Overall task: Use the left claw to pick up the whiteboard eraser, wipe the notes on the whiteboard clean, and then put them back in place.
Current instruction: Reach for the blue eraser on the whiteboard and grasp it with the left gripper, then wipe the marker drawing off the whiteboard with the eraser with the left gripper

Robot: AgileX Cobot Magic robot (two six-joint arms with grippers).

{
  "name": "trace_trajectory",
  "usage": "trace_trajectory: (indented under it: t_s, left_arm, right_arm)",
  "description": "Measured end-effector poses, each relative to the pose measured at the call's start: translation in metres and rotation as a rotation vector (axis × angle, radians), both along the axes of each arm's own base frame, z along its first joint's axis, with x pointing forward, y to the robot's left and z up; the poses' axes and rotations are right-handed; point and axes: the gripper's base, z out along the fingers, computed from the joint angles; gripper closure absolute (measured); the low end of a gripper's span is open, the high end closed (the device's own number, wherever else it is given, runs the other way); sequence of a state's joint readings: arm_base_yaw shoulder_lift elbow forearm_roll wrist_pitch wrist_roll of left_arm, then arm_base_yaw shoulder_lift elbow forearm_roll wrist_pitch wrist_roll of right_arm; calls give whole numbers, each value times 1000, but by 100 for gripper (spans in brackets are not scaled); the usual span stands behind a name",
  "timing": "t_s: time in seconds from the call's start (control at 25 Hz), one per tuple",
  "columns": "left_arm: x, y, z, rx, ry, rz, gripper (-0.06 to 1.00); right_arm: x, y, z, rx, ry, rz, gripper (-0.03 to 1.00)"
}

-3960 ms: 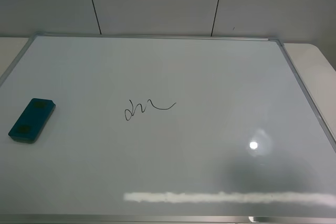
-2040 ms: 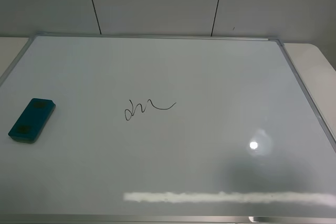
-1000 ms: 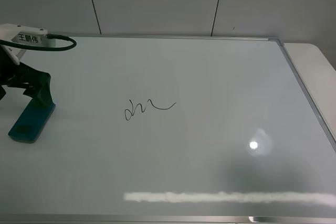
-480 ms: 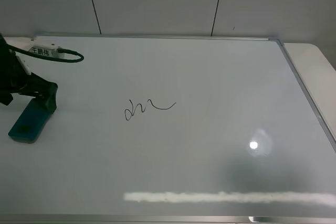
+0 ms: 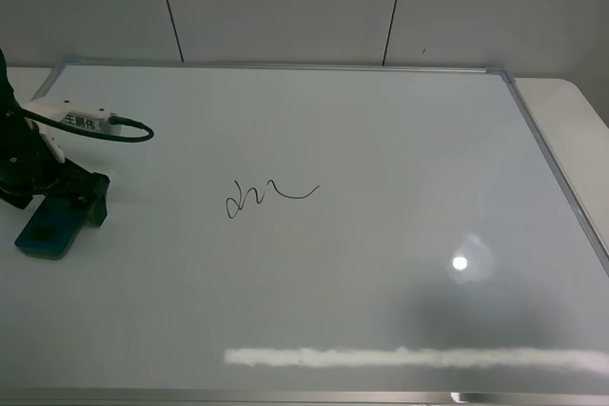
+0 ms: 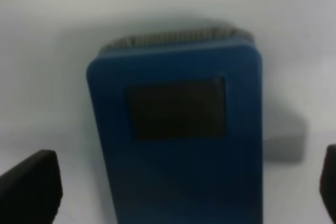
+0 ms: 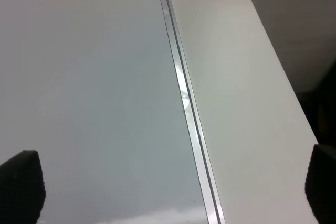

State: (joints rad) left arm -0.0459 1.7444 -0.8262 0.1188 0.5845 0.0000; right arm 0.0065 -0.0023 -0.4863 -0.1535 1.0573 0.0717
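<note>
Teal whiteboard eraser (image 5: 40,235) lies on whiteboard (image 5: 381,140), left claw (image 5: 55,204) straddling it.

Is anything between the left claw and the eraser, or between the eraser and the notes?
Nothing visible. The open left claw straddles the whiteboard eraser, and only bare whiteboard lies between it and the notes.

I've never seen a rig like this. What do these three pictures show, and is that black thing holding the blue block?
This is a two-armed robot. The wide picture is from a high camera; the other two come from cameras on each wrist. A whiteboard lies flat, with a black scribble and a teal whiteboard eraser on it. The left claw hangs over the eraser, jaws open either side, gripping nothing. The right gripper, also open, faces the board's metal edge.
</note>
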Motion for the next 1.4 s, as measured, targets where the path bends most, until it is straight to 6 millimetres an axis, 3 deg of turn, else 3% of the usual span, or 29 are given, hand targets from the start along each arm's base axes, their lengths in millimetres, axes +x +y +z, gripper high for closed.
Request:
trace_trajectory:
  t_s: [0.32, 0.36, 0.44, 0.48, 0.68, 0.8, 1.0, 1.4]
  left_arm:
    - [0, -1, 0, -13, -3, 13, -1]
    - [0, -1, 0, -14, 2, 25, 7]
    - [-2, -1, -1, -18, 16, 58, 37]
    - [-2, -1, -1, -20, 24, 79, 40]
    - [-4, -2, 2, -21, 50, 128, 39]
    - [-2, -9, 14, -21, 50, 148, 39]
    - [-2, -47, 49, 4, 81, 32, 39]
    - [-11, -170, 114, 21, 3, -417, 39]
  right_arm:
    - [0, 0, 0, 0, 0, 0, -2]
    - [0, 0, 0, 0, 0, 0, -2]
    - [0, 0, 0, 0, 0, 0, -2]
    - [0, 0, 0, 0, 0, 0, -2]
    - [0, 0, 0, 0, 0, 0, -2]
    - [0, 0, 0, 0, 0, 0, -2]
    - [0, 0, 0, 0, 0, 0, -2]
    - [0, 0, 0, 0, 0, 0, -2]
